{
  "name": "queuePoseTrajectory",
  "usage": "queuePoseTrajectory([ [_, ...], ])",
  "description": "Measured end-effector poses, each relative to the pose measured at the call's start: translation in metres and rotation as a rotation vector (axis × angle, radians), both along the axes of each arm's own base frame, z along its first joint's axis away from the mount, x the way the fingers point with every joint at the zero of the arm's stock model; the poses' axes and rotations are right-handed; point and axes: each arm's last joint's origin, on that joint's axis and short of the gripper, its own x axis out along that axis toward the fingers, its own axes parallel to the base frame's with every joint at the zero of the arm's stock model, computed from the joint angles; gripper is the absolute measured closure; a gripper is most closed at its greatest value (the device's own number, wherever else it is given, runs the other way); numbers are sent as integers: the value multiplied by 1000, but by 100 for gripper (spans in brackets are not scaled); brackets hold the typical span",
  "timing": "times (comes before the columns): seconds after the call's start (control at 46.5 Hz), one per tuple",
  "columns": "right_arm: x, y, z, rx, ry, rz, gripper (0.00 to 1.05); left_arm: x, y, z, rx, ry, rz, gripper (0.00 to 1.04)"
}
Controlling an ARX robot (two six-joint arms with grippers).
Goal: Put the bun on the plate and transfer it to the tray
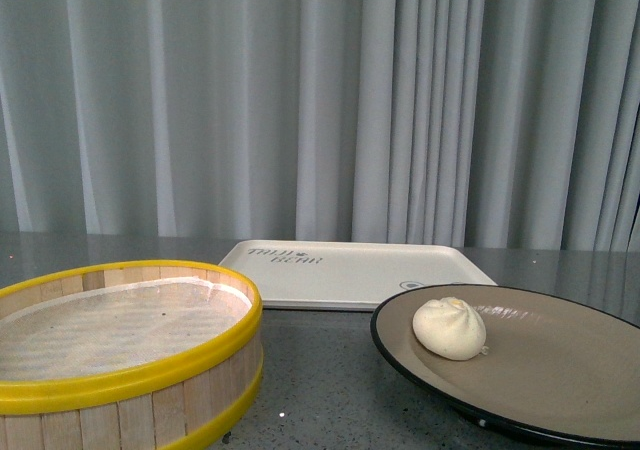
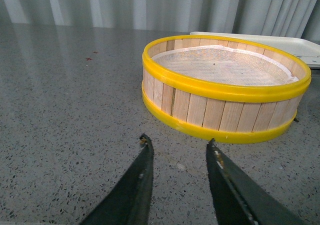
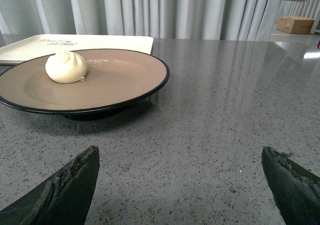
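Hovering low over open table [image 3: 225, 110], the right hand [image 3: 180, 152] is spread wide, holding nothing. The left hand [image 2: 177, 142], parted and unladen, faces the steamer basket's [image 2: 225, 115] wall. From the front, the bun [image 1: 450, 327] sits on the plate [image 1: 560, 370] at four o'clock. The tray [image 1: 350, 280] lies just beyond its rim toward eleven. The basket, at eight, holds a white liner.

The basket [image 1: 120, 360] stands at the near left of the worktop [image 1: 320, 390] and the plate [image 1: 560, 380] at the near right, apart from each other. The bun [image 1: 450, 328] lies on the plate, in its left part. The tray [image 1: 350, 270] lies flat behind both, toward the far edge. A curtain [image 1: 300, 100] hangs behind the worktop.
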Motion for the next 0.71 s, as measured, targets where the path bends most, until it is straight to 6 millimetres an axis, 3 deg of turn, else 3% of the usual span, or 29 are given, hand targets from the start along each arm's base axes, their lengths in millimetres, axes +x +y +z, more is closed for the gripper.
queuePoseTrajectory([
  [0.344,0,0,0,0,0,0,8,0,0,0,1,0,0,5],
  [0.602,0,0,-1,15,32,-42,8,0,0,0,1,0,0,7],
  [0.71,7,1,13,-45,105,-118,8,0,0,0,1,0,1,7],
])
